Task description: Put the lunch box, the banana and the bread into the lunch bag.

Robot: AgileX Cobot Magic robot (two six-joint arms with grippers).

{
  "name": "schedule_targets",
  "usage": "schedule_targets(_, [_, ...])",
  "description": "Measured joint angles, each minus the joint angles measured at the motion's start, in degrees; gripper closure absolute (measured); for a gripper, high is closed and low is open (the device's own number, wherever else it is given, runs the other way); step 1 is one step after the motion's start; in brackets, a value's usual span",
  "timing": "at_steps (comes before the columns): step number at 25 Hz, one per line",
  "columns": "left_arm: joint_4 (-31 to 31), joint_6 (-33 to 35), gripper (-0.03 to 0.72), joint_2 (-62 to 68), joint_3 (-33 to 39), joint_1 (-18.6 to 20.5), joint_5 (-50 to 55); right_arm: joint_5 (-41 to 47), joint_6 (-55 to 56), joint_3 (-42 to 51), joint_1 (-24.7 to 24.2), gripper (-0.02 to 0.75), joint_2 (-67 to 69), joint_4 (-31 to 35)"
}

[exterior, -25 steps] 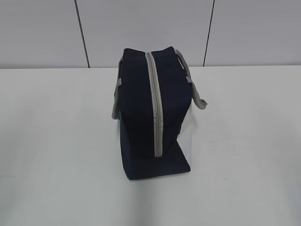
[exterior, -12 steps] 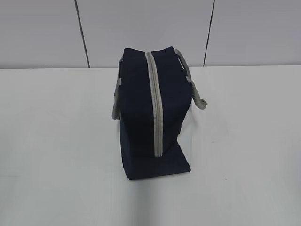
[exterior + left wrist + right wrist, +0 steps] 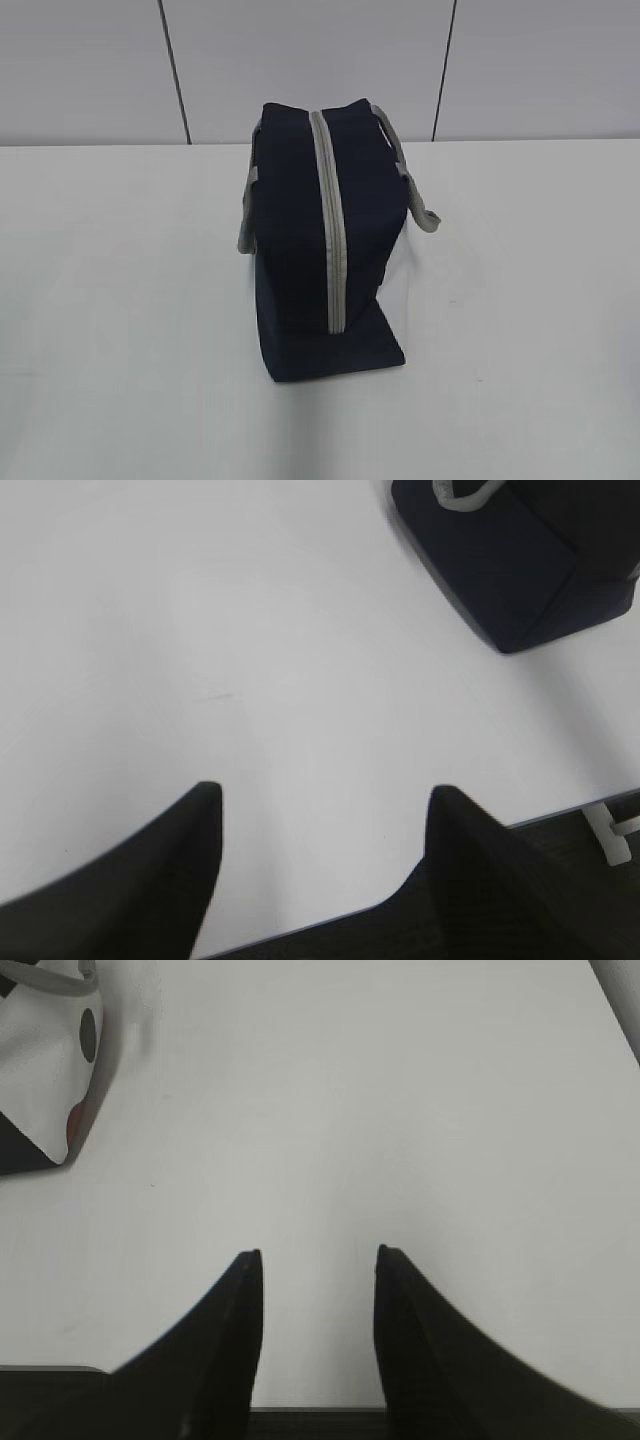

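Note:
The navy-blue lunch bag [image 3: 325, 245] stands in the middle of the white table with its grey zipper strip shut along the top and a grey handle hanging on each side. Its corner shows at the top right of the left wrist view [image 3: 510, 565] and its white side panel at the top left of the right wrist view [image 3: 45, 1070]. The lunch box, the banana and the bread are out of view. My left gripper [image 3: 325, 792] is open and empty over the table's near edge. My right gripper [image 3: 317, 1255] is open and empty over bare table. Neither gripper shows in the exterior view.
The white table [image 3: 120, 300] runs back to a grey panelled wall [image 3: 300, 60]. The table's near edge shows in the left wrist view [image 3: 560, 815] with a white bracket [image 3: 610, 830] below it.

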Motion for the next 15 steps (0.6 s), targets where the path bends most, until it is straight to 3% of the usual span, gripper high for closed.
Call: schedule_targets(15, [-0.1,0.0,0.253,0.0,0.0,1.3,-0.2,-0.7,0.0,0.0,0.0,0.458,0.0,-0.1])
